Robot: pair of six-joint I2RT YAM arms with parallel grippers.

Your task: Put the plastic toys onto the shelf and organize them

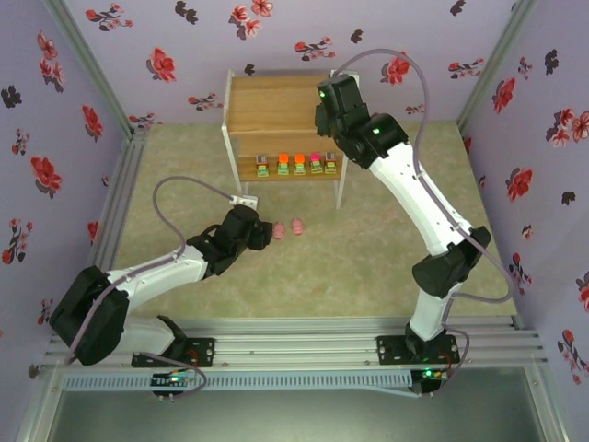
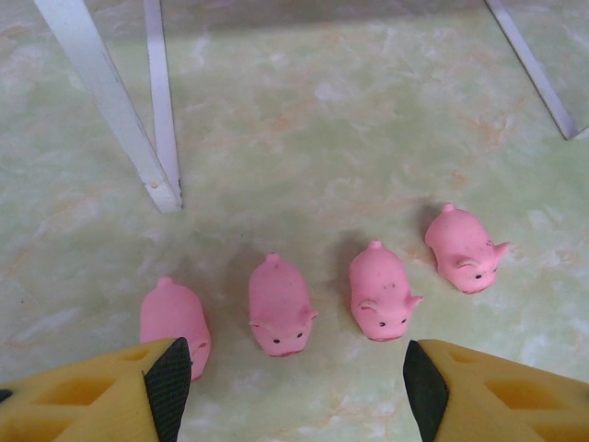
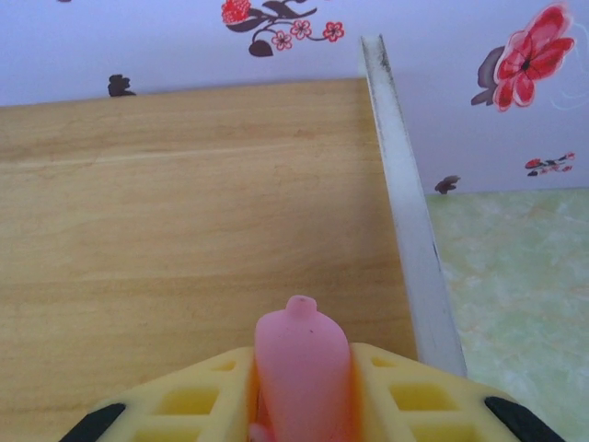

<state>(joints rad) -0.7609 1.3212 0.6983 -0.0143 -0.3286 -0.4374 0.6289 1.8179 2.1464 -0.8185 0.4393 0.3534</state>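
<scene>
Left gripper [image 2: 290, 391]: jaws apart, nothing between them, low over the table [image 2: 368, 110], at 6 o'clock of the shelf [image 1: 276, 106]. Four pink pigs [image 2: 279, 306] lie in a row on the table at 3 o'clock of it, the leftmost partly hidden behind the gripper. Five blocky toys [image 1: 299, 165] stand in a row on the shelf's lower tier. Right gripper [image 3: 302, 405]: closed on a fifth pink pig [image 3: 302, 345], held over the top tier near its 3 o'clock edge.

White-and-black arms [image 1: 414, 198] trail grey cables [image 1: 184, 187]; yellow lattice fingers [image 2: 497, 396] carry black pads [image 2: 425, 387].
</scene>
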